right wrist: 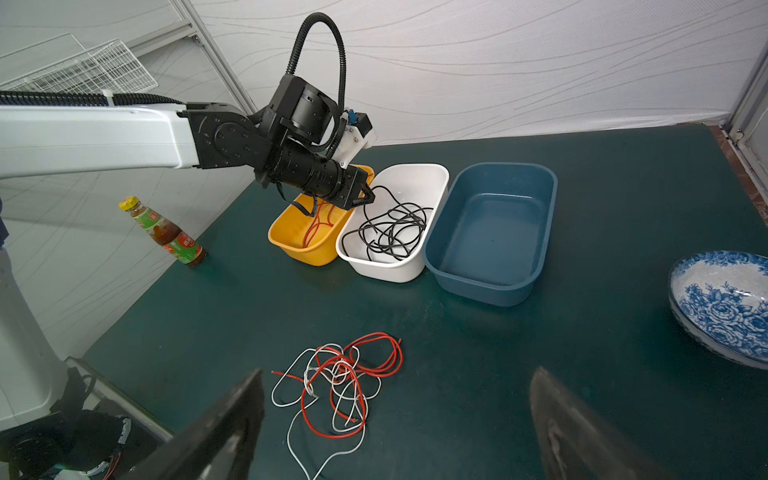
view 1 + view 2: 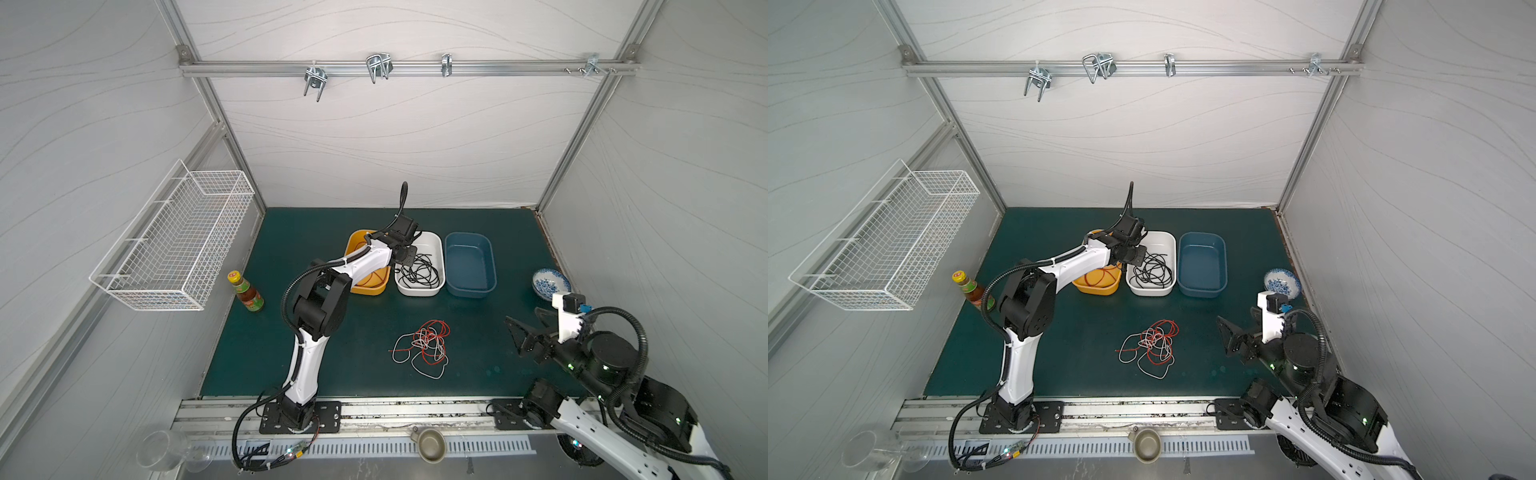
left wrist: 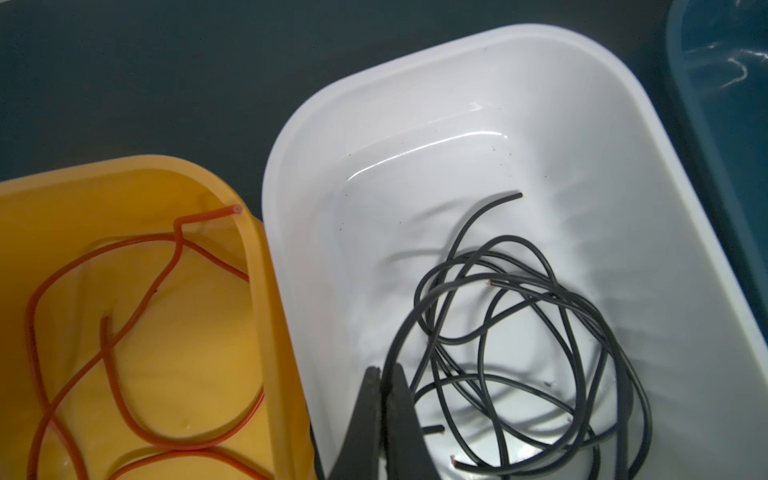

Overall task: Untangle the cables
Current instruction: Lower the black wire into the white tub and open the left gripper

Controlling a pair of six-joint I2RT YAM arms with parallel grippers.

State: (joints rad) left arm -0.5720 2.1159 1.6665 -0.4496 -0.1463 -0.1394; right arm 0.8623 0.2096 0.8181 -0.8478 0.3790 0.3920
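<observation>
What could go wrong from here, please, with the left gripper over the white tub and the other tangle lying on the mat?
1. The left gripper looks shut on a strand of the black cables above the white tub. The loops interlock, so pulling away before letting go could drag the bundle over the rim.
2. The red and white cables lie knotted on the mat. If the open right gripper tugs one colour, it may tighten the knot.
</observation>
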